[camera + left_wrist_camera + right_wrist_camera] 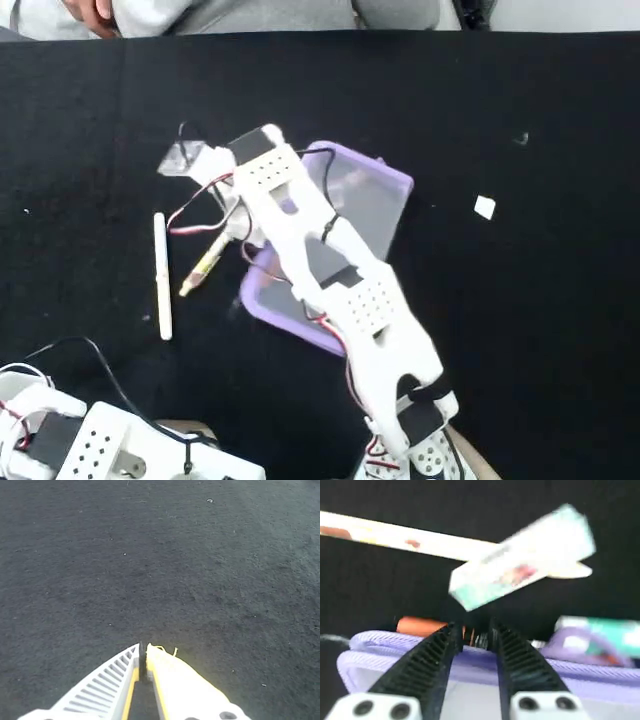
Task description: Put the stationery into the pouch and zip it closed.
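Pen [420, 626] pickup at pouch [370, 645] rim.
Right gripper [473, 627] narrowly parted, empty; widen, straddle pen across its barrel, avoid snagging pouch rim. Left gripper [143, 649] closed, idle.

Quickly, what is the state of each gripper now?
Left gripper: shut, holding nothing.
Right gripper: slightly open, holding nothing, tips above the pouch rim.

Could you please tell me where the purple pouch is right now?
In the high view, the purple pouch lies mid-table beneath the right arm; a yellow pen and a long white stick lie just to its left.
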Motion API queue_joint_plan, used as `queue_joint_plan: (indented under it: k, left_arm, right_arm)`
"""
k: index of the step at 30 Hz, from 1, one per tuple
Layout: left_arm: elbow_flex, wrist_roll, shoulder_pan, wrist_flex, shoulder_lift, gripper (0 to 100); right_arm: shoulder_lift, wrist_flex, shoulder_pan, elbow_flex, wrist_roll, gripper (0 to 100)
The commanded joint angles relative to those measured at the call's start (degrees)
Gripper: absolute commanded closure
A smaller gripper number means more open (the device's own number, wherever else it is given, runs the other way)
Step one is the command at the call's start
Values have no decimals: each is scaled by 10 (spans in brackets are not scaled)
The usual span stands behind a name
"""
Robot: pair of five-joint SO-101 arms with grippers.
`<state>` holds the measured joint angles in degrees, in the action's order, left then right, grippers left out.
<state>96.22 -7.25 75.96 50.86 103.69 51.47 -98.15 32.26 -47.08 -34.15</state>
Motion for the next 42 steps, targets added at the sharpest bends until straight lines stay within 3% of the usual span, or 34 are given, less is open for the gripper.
queue_joint_plan:
  k: [1, 11, 21, 25, 31, 36, 42]
  left_arm:
    - [11, 0, -6, 1, 4, 970]
    - [11, 0, -6, 2, 4, 970]
    - [11, 0, -7, 2, 4, 970]
    - [11, 0, -7, 2, 4, 970]
    - [11, 0, -7, 2, 4, 970]
    - [11, 0, -7, 2, 4, 970]
    - [11, 0, -7, 2, 4, 970]
  right_arm:
    - [-26, -31, -45, -5, -11, 892]
    - [-174, -31, -119, 101, -18, 892]
    - [-292, -31, -207, 349, -113, 892]
    - [-282, -2, -236, 354, -130, 892]
    - [-247, 109, -221, 339, -127, 890]
    - [-247, 148, -200, 245, -77, 888]
    - [-185, 215, -200, 167, -75, 887]
